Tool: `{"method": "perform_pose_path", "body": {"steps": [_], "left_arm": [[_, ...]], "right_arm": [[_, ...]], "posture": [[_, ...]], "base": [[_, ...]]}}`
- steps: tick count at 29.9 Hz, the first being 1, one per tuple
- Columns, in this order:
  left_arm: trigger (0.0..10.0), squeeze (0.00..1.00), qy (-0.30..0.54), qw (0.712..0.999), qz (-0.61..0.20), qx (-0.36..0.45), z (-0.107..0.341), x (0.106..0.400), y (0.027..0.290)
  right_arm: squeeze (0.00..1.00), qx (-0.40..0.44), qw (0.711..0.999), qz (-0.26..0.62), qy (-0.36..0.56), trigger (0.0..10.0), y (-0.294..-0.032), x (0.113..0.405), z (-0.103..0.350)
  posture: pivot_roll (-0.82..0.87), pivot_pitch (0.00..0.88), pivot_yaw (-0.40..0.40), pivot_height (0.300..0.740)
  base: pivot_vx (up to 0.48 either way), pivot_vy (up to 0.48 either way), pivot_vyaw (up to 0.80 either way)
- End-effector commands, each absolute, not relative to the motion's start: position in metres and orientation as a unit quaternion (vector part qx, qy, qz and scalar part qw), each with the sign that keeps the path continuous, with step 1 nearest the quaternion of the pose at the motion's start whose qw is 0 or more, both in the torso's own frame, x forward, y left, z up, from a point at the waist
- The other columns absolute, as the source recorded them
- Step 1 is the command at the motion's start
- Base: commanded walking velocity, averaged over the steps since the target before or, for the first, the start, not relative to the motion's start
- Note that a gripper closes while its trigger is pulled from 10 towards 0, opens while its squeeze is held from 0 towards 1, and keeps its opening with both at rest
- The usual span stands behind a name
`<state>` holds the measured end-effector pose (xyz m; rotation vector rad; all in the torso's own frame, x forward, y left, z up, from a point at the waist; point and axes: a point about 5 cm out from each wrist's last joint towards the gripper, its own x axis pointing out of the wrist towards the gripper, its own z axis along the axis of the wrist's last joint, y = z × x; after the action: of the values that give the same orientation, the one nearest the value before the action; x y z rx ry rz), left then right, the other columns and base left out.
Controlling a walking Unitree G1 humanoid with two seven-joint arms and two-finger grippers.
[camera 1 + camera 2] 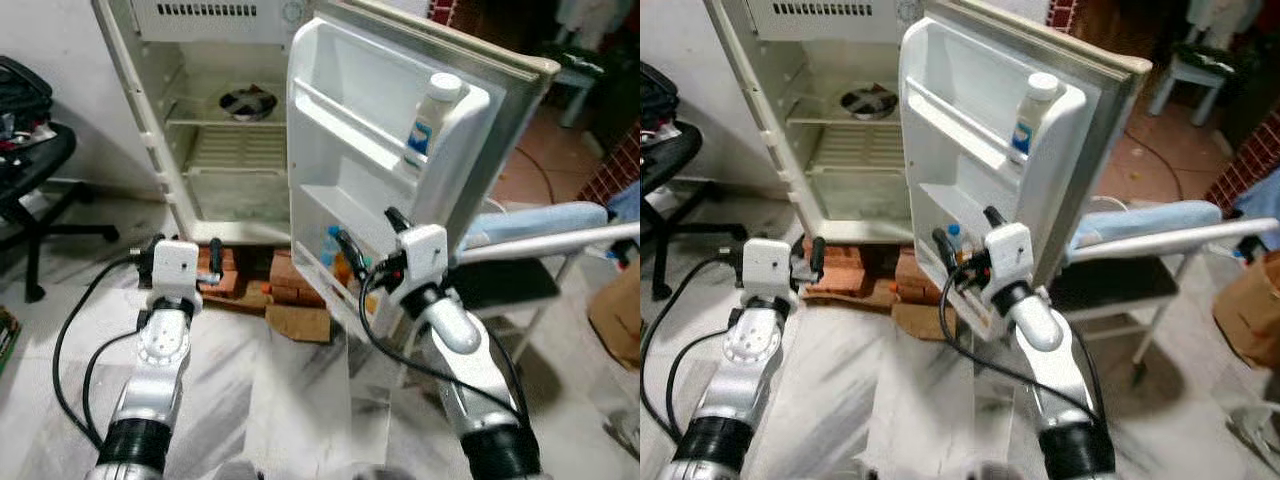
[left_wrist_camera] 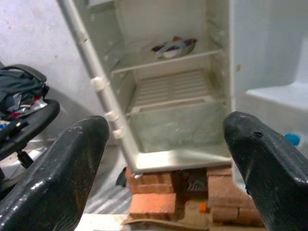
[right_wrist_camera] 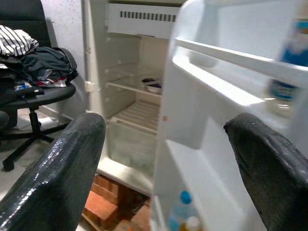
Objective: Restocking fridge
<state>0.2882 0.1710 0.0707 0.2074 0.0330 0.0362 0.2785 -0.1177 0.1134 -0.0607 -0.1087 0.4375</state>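
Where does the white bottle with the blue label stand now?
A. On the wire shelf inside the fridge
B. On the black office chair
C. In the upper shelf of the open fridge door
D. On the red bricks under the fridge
C: the white bottle with the blue label stands upright in the upper shelf of the open white fridge door.

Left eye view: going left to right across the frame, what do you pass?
Black office chair → left gripper → fridge interior with a bowl on its shelf → open fridge door → right gripper → white bottle on the door shelf → folding chair.
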Motion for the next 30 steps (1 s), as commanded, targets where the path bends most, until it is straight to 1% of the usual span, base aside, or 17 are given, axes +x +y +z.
{"method": "perform_pose_path", "body": {"steps": [1, 6, 10, 12, 13, 14, 15, 16, 17, 19, 20, 21, 25, 26, 28, 29, 30], "left_arm": [[10.0, 0.00, 0.014, 0.995, 0.009, 0.103, 0.072, 0.289, 0.167], [10.0, 0.00, 0.018, 0.995, -0.003, 0.094, 0.070, 0.286, 0.163], [10.0, 0.00, 0.025, 0.995, -0.007, 0.094, 0.068, 0.283, 0.164], [10.0, 0.00, 0.027, 0.995, -0.010, 0.095, 0.067, 0.281, 0.164], [10.0, 0.00, 0.027, 0.995, -0.010, 0.095, 0.067, 0.281, 0.164], [10.0, 0.00, 0.029, 0.995, -0.013, 0.094, 0.066, 0.281, 0.164], [10.0, 0.00, 0.029, 0.995, -0.013, 0.094, 0.066, 0.281, 0.164], [10.0, 0.00, 0.031, 0.995, -0.015, 0.095, 0.066, 0.281, 0.164], [10.0, 0.00, 0.038, 0.994, -0.025, 0.098, 0.065, 0.279, 0.164], [10.0, 0.00, 0.045, 0.993, -0.028, 0.102, 0.063, 0.275, 0.167], [10.0, 0.00, 0.050, 0.993, -0.029, 0.104, 0.062, 0.272, 0.170], [10.0, 0.00, 0.069, 0.991, -0.026, 0.113, 0.056, 0.265, 0.178], [10.0, 0.00, 0.107, 0.987, -0.006, 0.119, 0.046, 0.250, 0.192], [10.0, 0.00, 0.145, 0.984, 0.013, 0.106, 0.035, 0.235, 0.204], [10.0, 0.00, 0.172, 0.980, 0.021, 0.093, 0.028, 0.222, 0.212], [10.0, 0.00, 0.172, 0.980, 0.021, 0.093, 0.028, 0.222, 0.212], [10.0, 0.00, 0.184, 0.979, 0.012, 0.091, 0.025, 0.216, 0.213]], "right_arm": [[0.00, -0.034, 0.975, 0.211, -0.064, 10.0, -0.120, 0.280, 0.118], [0.00, -0.028, 0.977, 0.202, -0.062, 10.0, -0.123, 0.278, 0.116], [0.00, -0.013, 0.973, 0.226, -0.055, 10.0, -0.123, 0.272, 0.113], [0.00, 0.010, 0.960, 0.279, -0.032, 10.0, -0.119, 0.262, 0.108], [0.00, 0.010, 0.960, 0.279, -0.032, 10.0, -0.119, 0.262, 0.108], [0.00, 0.017, 0.949, 0.316, -0.012, 10.0, -0.117, 0.255, 0.104], [0.00, 0.017, 0.949, 0.316, -0.012, 10.0, -0.117, 0.255, 0.104], [0.00, 0.022, 0.941, 0.338, 0.003, 10.0, -0.115, 0.251, 0.100], [0.00, 0.021, 0.916, 0.398, 0.045, 10.0, -0.114, 0.238, 0.091], [0.00, -0.001, 0.908, 0.413, 0.070, 10.0, -0.118, 0.233, 0.083], [0.00, -0.024, 0.913, 0.400, 0.077, 10.0, -0.123, 0.236, 0.079], [0.00, -0.063, 0.928, 0.357, 0.087, 10.0, -0.134, 0.245, 0.073], [0.00, -0.083, 0.945, 0.306, 0.081, 10.0, -0.148, 0.259, 0.076], [0.00, -0.099, 0.962, 0.247, 0.055, 10.0, -0.159, 0.275, 0.087], [0.00, -0.103, 0.973, 0.202, 0.032, 10.0, -0.169, 0.288, 0.099], [0.00, -0.103, 0.973, 0.202, 0.032, 10.0, -0.169, 0.288, 0.099], [0.00, -0.107, 0.978, 0.181, 0.019, 10.0, -0.173, 0.295, 0.107]], "posture": [[-0.03, 0.000, -0.008, 0.740], [-0.03, 0.000, -0.009, 0.740], [-0.03, 0.000, -0.011, 0.740], [-0.03, 0.000, -0.009, 0.740], [-0.03, 0.000, -0.009, 0.740], [-0.03, 0.000, -0.008, 0.740], [-0.03, 0.000, -0.008, 0.740], [-0.03, 0.000, -0.006, 0.740], [-0.03, 0.000, -0.005, 0.740], [-0.04, 0.000, -0.003, 0.740], [-0.03, 0.000, -0.002, 0.740], [-0.02, 0.000, -0.003, 0.740], [0.00, 0.000, -0.004, 0.740], [0.01, 0.000, -0.008, 0.740], [0.03, 0.000, -0.012, 0.740], [0.03, 0.000, -0.012, 0.740], [0.04, 0.000, -0.019, 0.740]], "base": [[0.315, -0.274, 0.71], [0.051, 0.000, 0.10], [0.000, 0.000, 0.00], [0.000, 0.000, 0.00], [0.000, 0.000, 0.00], [0.000, 0.000, 0.00], [0.000, 0.000, 0.00], [0.000, 0.000, 0.00], [0.000, 0.000, 0.00], [0.000, 0.000, 0.00], [0.000, 0.000, 0.00], [0.000, 0.000, 0.00], [0.000, 0.000, 0.00], [0.000, 0.000, 0.00], [0.000, 0.000, 0.00], [0.000, 0.000, 0.00], [0.000, 0.000, 0.00]]}}
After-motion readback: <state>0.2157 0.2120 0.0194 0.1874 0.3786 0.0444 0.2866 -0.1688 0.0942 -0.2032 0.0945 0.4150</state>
